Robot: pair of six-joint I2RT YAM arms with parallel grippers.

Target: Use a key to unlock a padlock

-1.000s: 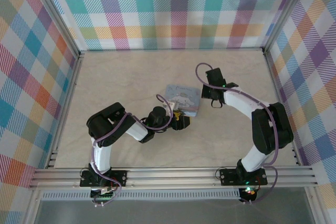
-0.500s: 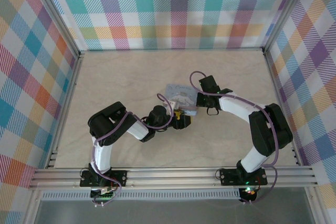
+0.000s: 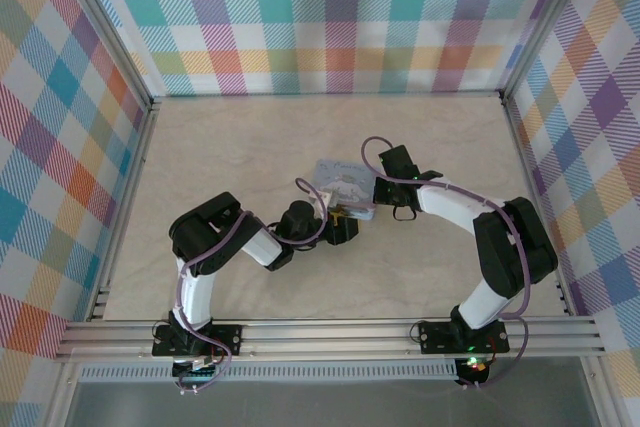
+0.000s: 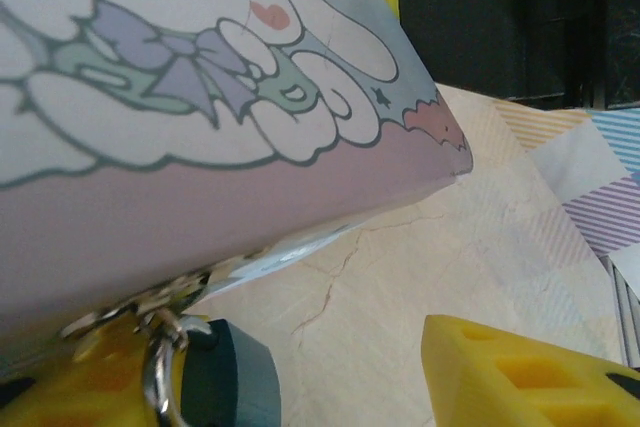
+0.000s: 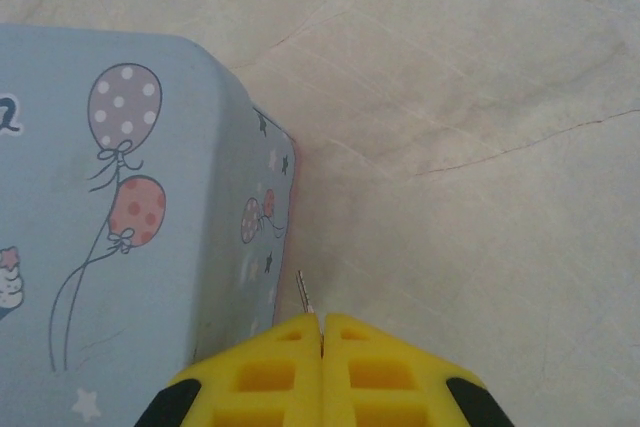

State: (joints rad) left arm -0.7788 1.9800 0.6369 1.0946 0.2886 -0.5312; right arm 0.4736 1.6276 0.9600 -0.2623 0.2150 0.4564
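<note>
The padlock point(image 4: 225, 379) is a dark bluish body with a silvery shackle point(image 4: 155, 372), hanging at the near lower edge of the light-blue cartoon tin point(image 4: 200, 77). In the left wrist view my left gripper point(image 4: 300, 372) is open. The padlock rests against its left finger point(image 4: 80, 392), and the right finger point(image 4: 520, 377) stands well clear of it. My right gripper point(image 5: 322, 319) is shut on the key point(image 5: 303, 292), a thin grey sliver poking out of the tips beside the tin's right side point(image 5: 255, 237). From above, the left gripper point(image 3: 342, 225) sits at the tin's front and the right gripper point(image 3: 380, 197) at its right edge.
The tin point(image 3: 345, 185) lies mid-table on the pale marble surface point(image 3: 230, 147). Both arms bend inward around it. Plaid walls and metal rails point(image 3: 330, 332) fence the table, with open surface behind and to the left.
My right gripper has swung left and nearer, from behind the tin's right corner to its right edge, still shut on the key. The left arm has hardly moved.
</note>
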